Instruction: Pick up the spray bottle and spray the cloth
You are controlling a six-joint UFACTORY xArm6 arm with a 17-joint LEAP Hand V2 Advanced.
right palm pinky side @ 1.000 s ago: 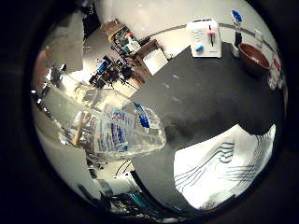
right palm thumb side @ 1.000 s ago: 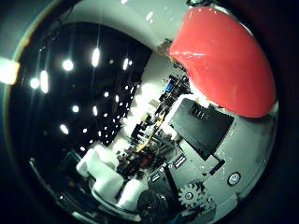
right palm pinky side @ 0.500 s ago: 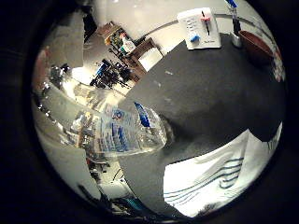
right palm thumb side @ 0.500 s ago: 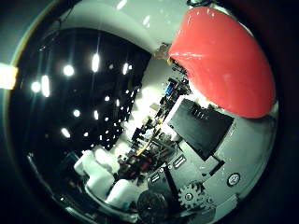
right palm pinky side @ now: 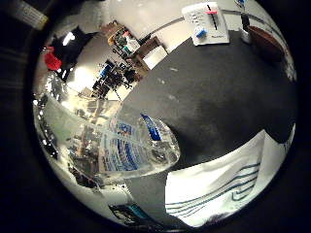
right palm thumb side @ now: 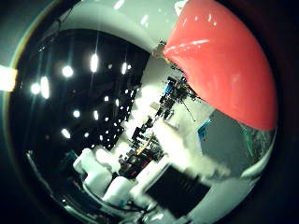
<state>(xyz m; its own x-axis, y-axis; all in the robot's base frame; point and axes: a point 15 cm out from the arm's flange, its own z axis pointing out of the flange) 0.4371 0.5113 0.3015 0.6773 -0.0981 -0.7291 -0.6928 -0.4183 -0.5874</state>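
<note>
Where the dark grey table (right palm pinky side: 228, 97) spreads out under the palm, a white cloth with thin teal stripes (right palm pinky side: 228, 187) lies at its near edge, flat and partly over the table's rim. At the far side of the table sit a white toaster with a red lever and a blue knob and, beside it, a brown bowl (right palm pinky side: 269, 36). Past the table the room shows a pale floor, cluttered shelves and boxes (right palm pinky side: 129, 46), and a black ceiling dotted with round lights (right palm thumb side: 93, 65). The clear spray bottle (right palm pinky side: 129, 148), with its blue and white label, lies close against the palm, off the table and just beside the cloth's edge as seen from the little finger side; its red spray head (right palm thumb side: 224, 60) fills much of the thumb side view. White fingers of the hand (right palm thumb side: 105, 179) curl in near the bottle, and the hand appears closed around it, though the contact itself is hidden. Compared with a second ago, the cloth has slid toward the view's edge, the toaster and bowl sit nearer the rim, more bare table shows, and the red head looms larger, so the whole view has shifted with the hand.
</note>
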